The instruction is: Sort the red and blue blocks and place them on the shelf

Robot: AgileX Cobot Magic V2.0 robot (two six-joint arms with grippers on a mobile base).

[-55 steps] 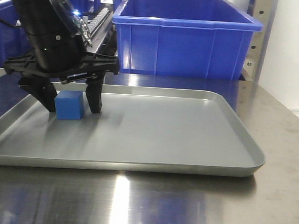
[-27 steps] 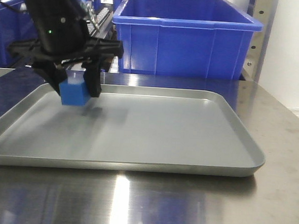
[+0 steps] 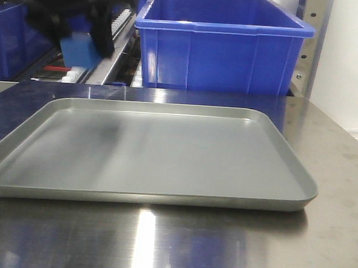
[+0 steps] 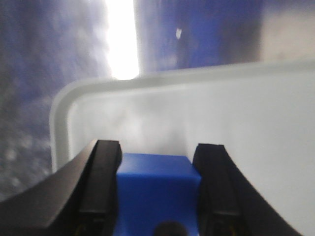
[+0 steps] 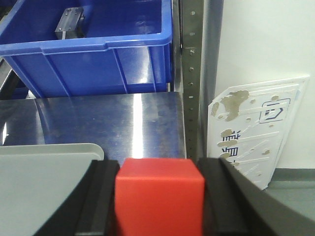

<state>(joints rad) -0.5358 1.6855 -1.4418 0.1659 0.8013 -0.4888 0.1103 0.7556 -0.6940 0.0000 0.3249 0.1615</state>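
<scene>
The blue block (image 3: 79,49) hangs in the air at the upper left of the front view, above the tray's far left corner. My left gripper (image 3: 81,40), blurred, is shut on it. In the left wrist view the blue block (image 4: 157,189) fills the gap between the two black fingers (image 4: 101,187) of my left gripper (image 4: 158,147). My right gripper (image 5: 160,164) is shut on the red block (image 5: 160,196), which it holds beside the tray's corner. A steel shelf upright (image 5: 192,73) rises just behind it. The right gripper does not show in the front view.
A shallow grey metal tray (image 3: 298,178) lies on the steel table with nothing in it. A large blue bin (image 3: 220,51) stands behind it, with white roller tracks (image 3: 121,27) to its left. A white board (image 5: 256,128) leans on the wall at the right.
My left gripper closed on the blue block, lifted it off the tray and carried it up and back. The tray now holds nothing.
</scene>
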